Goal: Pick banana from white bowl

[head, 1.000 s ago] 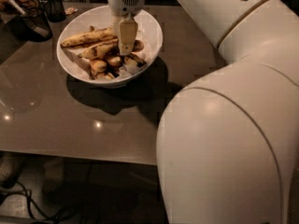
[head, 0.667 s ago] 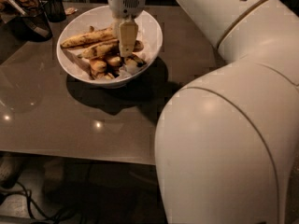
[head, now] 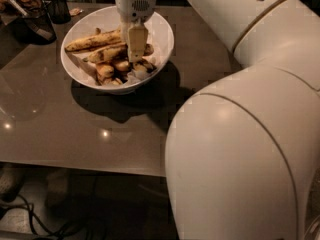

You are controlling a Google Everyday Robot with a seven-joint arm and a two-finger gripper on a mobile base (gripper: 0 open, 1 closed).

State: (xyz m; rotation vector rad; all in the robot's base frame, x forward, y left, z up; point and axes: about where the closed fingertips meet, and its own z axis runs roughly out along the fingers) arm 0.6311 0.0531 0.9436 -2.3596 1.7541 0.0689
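The white bowl (head: pixel 80 66) stands on the brown table (head: pixel 60 129) at the upper left of the camera view. It holds several bananas. The banana (head: pixel 107 53) with dark brown patches lies across the middle of the bowl. Its right end runs under my gripper (head: pixel 136 49). A paler long banana (head: pixel 92 40) lies just behind it. Short stubby bananas (head: pixel 105 70) lie at the front of the bowl. My gripper points straight down into the bowl, low over the bananas' right ends and hiding part of them.
Dark cups (head: pixel 59 6) and a dark container (head: pixel 35 24) stand at the table's far left corner. My large white arm (head: pixel 240 134) fills the right half of the view. The table's front edge (head: pixel 75 166) runs below, with cables on the floor (head: pixel 30 219).
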